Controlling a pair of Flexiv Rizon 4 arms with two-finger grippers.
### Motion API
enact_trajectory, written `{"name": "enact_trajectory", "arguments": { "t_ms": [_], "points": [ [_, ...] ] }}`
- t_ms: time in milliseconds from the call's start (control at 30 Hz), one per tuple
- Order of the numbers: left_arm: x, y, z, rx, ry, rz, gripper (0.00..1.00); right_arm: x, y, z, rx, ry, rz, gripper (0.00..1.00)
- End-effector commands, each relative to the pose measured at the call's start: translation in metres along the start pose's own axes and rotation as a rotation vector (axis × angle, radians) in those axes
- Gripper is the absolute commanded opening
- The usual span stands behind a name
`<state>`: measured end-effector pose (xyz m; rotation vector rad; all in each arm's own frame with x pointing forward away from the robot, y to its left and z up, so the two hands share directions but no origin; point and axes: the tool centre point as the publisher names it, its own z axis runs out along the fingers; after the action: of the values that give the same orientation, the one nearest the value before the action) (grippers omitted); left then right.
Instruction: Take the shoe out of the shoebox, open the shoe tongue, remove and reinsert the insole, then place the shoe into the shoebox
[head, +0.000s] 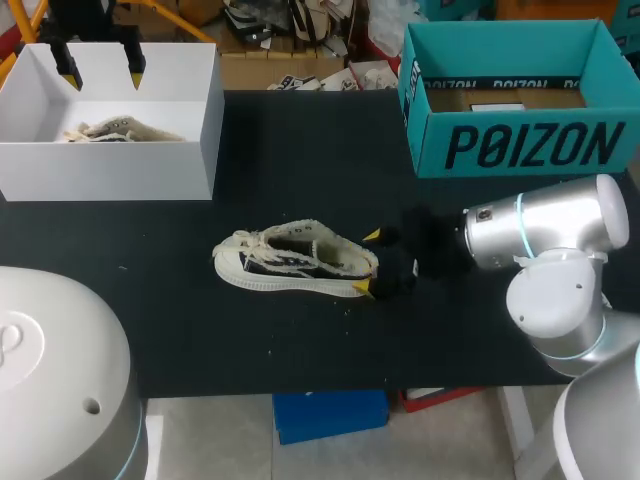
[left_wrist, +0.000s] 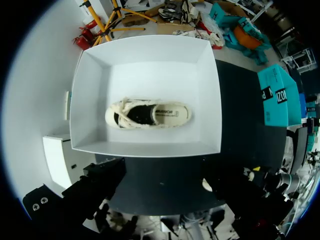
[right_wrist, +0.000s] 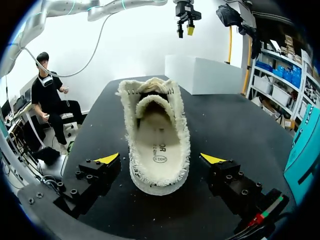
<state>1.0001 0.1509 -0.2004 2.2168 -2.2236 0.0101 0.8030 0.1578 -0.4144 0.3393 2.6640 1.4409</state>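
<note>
Black tabletop (head: 300, 130): white cardboard shoebox (head: 190, 120) far left, our left claw (head: 100, 68) spread above it. Cream frayed canvas shoe (head: 295, 262) lies mid-tabletop, heel between our right claw's (head: 366, 262) parted fingers, no contact. Light, floppy; we judge the firmer heel grips best.

Silver right arm (head: 560, 225) with cyan rings, black claw (head: 366, 262), yellow tips (head: 372, 236)

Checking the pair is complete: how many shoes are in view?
2. One shoe lies on the table between the right fingers; the other shoe lies in the white box.
</note>
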Motion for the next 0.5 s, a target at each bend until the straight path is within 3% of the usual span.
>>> {"name": "enact_trajectory", "arguments": {
  "t_ms": [33,500],
  "points": [
    [0.0002,0.0002,-0.0003,-0.002,-0.002,-0.001,1.00,-0.0015,-0.0019,0.0054,-0.004,0.003,0.002,1.00],
    [0.0002,0.0002,-0.0003,-0.002,-0.002,-0.001,1.00,-0.0044,-0.0031,0.0143,-0.015,0.020,0.009,1.00]
  ]
}}
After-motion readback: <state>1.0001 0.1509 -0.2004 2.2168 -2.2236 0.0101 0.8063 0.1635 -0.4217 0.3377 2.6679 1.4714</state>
